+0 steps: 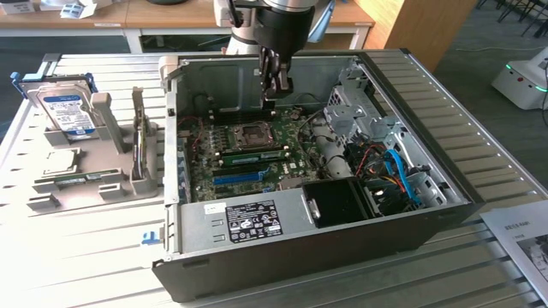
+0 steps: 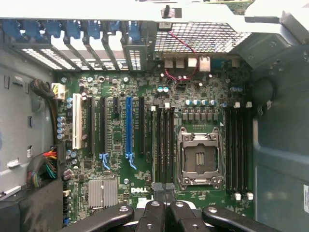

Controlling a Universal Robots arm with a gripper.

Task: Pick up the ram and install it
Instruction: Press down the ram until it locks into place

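Green, long and thin, the white-labelled ram stick [image 1: 254, 156] stands on edge in a motherboard slot between the square metal processor socket [image 1: 254, 133] and the blue slot strip [image 1: 235, 177], its long axis running across the exterior view. White "DELL" lettering [image 2: 140, 190] marks the board. The black gripper [image 1: 276, 96] hangs above, fingers pressed together, holding nothing.

Green motherboard [image 2: 145, 140] with one blue slot strip [image 2: 128, 126], a white slot [image 2: 77, 127], black slots beside them. Silver CPU socket [image 2: 199, 158]. Black gripper [image 1: 276, 90]. Grey computer case [image 1: 342, 218], white label with black print on it. Silver hard drive [image 1: 67, 110], blue label. Green ram [image 1: 86, 178] in grey holder [image 1: 111, 138]. Blue cables [image 1: 402, 170].
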